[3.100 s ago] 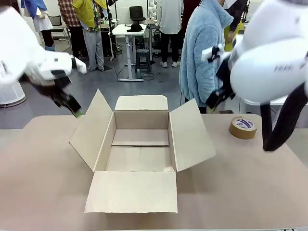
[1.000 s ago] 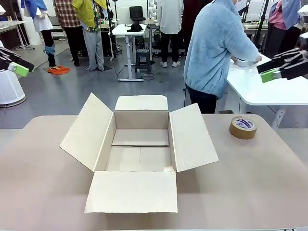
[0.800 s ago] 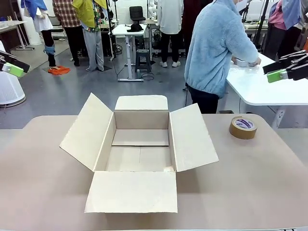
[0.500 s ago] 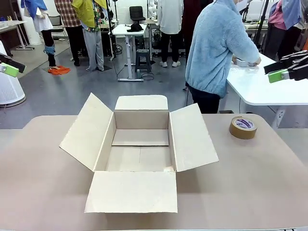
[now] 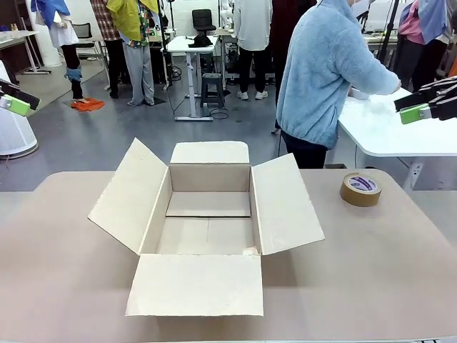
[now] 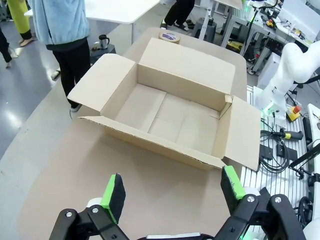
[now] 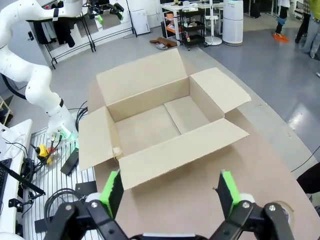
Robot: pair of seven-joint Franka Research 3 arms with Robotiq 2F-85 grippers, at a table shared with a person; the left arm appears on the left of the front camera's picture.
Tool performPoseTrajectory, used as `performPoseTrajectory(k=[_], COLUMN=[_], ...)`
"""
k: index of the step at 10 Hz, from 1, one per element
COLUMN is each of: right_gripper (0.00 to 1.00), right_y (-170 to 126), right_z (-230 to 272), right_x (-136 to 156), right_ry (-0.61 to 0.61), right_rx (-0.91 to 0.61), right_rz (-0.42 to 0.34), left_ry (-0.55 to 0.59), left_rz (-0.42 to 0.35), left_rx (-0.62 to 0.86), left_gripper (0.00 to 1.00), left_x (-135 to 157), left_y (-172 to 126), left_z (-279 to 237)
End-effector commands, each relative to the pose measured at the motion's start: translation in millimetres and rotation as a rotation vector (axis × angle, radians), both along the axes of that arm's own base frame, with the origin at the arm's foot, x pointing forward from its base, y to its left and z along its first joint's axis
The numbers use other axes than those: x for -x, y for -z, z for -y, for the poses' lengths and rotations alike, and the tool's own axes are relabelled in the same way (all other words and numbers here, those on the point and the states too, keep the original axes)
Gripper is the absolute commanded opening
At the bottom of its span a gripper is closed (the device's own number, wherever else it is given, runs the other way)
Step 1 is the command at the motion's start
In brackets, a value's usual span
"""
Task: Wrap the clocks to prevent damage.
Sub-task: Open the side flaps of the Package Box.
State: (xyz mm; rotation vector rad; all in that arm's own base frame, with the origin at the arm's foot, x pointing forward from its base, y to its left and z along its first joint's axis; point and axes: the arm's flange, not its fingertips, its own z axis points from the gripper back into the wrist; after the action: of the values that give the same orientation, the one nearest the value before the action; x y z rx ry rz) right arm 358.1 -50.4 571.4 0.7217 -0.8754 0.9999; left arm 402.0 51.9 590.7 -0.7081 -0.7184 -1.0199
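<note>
An open cardboard box sits in the middle of the tan table, all flaps folded outward and its floor bare. The same box lies beyond my left gripper, whose green pads stand wide apart with nothing between them. My right gripper is equally open off to the side of the box. From the front, the left gripper hangs high at the far left edge and the right gripper high at the far right. The clocks are hidden from me.
A brown tape roll lies on the table right of the box. Behind, a person in a light blue fleece faces away, arms reaching over a white table. Other people stand farther back.
Both grippers have swung far outward and up toward the picture's edges. The person has stretched an arm farther right over the white table. The box and the tape roll have stayed put.
</note>
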Motion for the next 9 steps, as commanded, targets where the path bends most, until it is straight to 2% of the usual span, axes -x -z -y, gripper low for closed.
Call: performPoseTrajectory(k=[1,2,3,4,6,7,9], right_gripper=[0.71,0.40,0.11,0.00,0.00,0.02,0.00], right_y=[0.0,1.7,3.4,5.3,5.0,5.4,6.5], right_z=[0.4,-1.7,-1.8,-1.6,-0.5,-0.6,-0.8], right_x=[0.0,3.6,4.4,4.7,2.8,2.2,-1.3], right_ry=[0.000,0.001,0.009,0.012,0.016,0.012,0.014], right_rx=[-0.002,0.015,0.015,0.017,0.013,0.016,0.017], right_rz=[0.001,0.001,-0.002,-0.012,-0.025,-0.028,-0.040], left_ry=[0.018,0.022,0.019,0.016,0.013,0.011,0.011], left_rz=[0.032,0.020,0.013,0.008,0.005,0.005,-0.004], left_rx=[-0.018,-0.018,-0.010,-0.008,-0.006,-0.003,-0.004], left_gripper=[0.66,0.40,0.06,0.00,0.00,0.04,0.00], left_x=[3.9,4.2,5.1,5.8,5.3,6.5,4.0], left_y=[1.9,2.5,3.8,4.5,4.0,4.6,5.0], left_z=[-2.3,-4.3,-8.6,-9.0,-9.8,-9.7,-9.9])
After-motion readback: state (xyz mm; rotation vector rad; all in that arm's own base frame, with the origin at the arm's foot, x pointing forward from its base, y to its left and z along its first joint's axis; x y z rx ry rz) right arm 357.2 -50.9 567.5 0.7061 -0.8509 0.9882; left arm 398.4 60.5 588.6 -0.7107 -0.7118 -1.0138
